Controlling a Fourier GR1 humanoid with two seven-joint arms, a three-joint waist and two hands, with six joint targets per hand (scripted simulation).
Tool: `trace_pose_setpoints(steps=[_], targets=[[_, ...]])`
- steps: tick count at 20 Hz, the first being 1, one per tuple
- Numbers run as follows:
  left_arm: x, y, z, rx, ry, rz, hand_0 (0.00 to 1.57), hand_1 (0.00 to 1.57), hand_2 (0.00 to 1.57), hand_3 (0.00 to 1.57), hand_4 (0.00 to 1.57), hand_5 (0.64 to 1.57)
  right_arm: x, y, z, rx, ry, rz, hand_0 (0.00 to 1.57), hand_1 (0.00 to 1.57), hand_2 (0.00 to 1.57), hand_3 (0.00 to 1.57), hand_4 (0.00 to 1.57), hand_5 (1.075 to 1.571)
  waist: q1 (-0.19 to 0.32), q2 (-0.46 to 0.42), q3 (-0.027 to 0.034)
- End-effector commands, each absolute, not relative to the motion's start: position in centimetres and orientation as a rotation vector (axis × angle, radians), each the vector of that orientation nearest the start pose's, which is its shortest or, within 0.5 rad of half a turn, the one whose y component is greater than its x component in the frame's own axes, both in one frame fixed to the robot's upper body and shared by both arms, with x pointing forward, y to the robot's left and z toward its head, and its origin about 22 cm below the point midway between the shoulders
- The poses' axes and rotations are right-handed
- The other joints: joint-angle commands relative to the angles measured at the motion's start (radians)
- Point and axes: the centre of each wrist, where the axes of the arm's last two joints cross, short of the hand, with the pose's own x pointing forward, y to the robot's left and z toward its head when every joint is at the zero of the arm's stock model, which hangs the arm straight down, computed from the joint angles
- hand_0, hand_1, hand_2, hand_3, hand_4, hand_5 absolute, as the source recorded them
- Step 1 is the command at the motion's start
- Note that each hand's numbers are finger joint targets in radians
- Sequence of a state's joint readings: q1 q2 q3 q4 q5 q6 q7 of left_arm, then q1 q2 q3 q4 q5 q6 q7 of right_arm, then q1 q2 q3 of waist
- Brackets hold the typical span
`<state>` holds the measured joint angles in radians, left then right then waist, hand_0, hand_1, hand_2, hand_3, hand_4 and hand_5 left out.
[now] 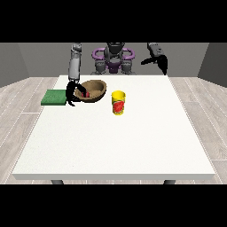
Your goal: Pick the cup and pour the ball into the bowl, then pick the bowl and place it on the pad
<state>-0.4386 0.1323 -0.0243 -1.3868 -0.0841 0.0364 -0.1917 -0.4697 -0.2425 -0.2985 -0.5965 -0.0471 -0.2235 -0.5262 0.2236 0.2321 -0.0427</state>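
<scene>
Yellow cup (118, 103) stood upright mid-table, red label unreadable | brown bowl (93, 90) tilted, red ball (87, 94) inside, grasped by hand at view's left (71, 94) | green pad (54, 97) beside | hand at view's right (160, 61) raised, fingers unclear

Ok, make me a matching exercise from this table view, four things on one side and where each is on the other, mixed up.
Things:
1. pad
2. bowl
3. cup
4. ball

Places:
A. standing alone near the table's middle
B. inside the bowl
C. at the table's left edge in this view
D. tilted, at the hand at the view's left

Pairs: 1-C, 2-D, 3-A, 4-B
</scene>
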Motion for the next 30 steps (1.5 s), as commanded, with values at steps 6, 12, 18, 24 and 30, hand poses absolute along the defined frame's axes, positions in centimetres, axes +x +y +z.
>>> trace_pose_setpoints(steps=[6, 12, 18, 24, 30], targets=[[33.1, 21.5, 3.4, 0.036, -1.805, -0.236, 0.0, 0.0, 0.0, 0.0, 0.96, 1.423, 31.8, -30.4, -8.5, -0.672, -1.152, -0.026, 1.57, 1.57, 1.57, 1.05, 0.86, 1.567, -0.03, -0.164, 0.0384], [30.5, 27.4, -2.2, 0.146, -1.636, -0.132, 0.0, 0.0, 0.0, 0.0, 1.0, 1.411, 37.2, -29.4, -1.5, -0.616, -1.051, 0.033, 1.57, 1.57, 1.57, 0.89, 0.81, 1.565, -0.153, -0.328, 0.04], [30.7, 29.6, -1.5, 0.208, -1.653, -0.086, 0.0, 0.0, 0.0, 0.0, 1.0, 1.41, 35.9, -34.2, -0.1, -0.535, -1.095, 0.027, 1.57, 1.57, 1.57, 0.77, 0.79, 1.57, -0.24, -0.297, 0.0427], [30.7, 30.8, -1.3, 0.181, -1.74, -0.085, 0.0, 0.0, 0.0, 0.0, 1.05, 1.435, 36.5, -37.3, 4.1, -0.577, -1.127, 0.016, 1.57, 1.57, 1.57, 0.47, 0.83, 1.57, -0.211, -0.214, 0.0424], [31.6, 37.0, 4.5, 0.193, -1.848, -0.032, 0.0, 0.0, 0.0, 0.0, 1.31, 1.525, 34.2, -43.7, 5.9, -0.661, -1.201, -0.039, 1.57, 1.57, 1.57, 0.0, 0.91, 1.571, -0.169, -0.153, 0.0425]])
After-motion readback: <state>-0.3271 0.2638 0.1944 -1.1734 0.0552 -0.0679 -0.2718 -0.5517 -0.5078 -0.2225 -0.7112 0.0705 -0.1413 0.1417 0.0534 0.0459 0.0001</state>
